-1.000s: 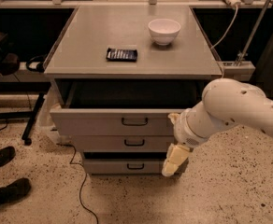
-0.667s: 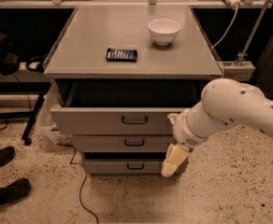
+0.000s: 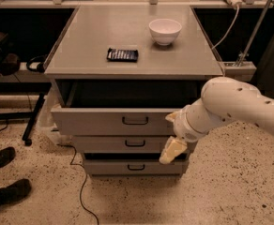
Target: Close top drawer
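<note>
The top drawer [image 3: 104, 121] of the grey cabinet is pulled out. Its flat front panel stands forward of the cabinet top and its dark inside shows. Its small dark loop handle [image 3: 135, 121] is at the centre of the panel. My gripper [image 3: 171, 134] is at the right end of the drawer front, coming in from the right on a thick white arm [image 3: 231, 109]. Its cream fingers [image 3: 172, 150] are spread apart and hold nothing. The upper fingertip is at the top drawer's right end, and the lower one lies over the middle drawer's right end.
The middle drawer [image 3: 127, 143] and bottom drawer [image 3: 132, 166] stick out a little. A white bowl [image 3: 165, 31] and a dark flat packet [image 3: 122, 55] lie on the cabinet top [image 3: 90, 36]. A person's shoes [image 3: 5, 175] are at lower left. A cable [image 3: 83, 191] runs over the floor.
My gripper has edged slightly up and to the left along the drawer fronts. The top drawer is open by the same amount.
</note>
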{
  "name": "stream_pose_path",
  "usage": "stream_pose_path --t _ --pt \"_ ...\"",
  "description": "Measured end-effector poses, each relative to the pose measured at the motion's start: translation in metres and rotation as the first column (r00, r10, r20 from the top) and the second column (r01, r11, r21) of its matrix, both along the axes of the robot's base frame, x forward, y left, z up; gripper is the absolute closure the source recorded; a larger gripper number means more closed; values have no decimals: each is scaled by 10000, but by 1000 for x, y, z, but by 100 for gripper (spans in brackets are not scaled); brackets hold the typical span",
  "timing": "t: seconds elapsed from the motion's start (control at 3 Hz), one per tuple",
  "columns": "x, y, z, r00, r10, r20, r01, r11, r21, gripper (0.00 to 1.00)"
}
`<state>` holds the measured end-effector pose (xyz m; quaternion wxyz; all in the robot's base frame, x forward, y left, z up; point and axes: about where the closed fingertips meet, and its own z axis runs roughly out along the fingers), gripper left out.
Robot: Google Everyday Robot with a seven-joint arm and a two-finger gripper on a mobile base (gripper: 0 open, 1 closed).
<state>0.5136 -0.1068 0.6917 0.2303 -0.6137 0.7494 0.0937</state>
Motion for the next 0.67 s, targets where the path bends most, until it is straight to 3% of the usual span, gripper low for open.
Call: stream_pose_path --t 0.33,0.67 --pt "35 -13 -13 9993 -367 115 366 9993 89 42" --pt "68 -26 -19 9962 -804 337 800 9967 137 39"
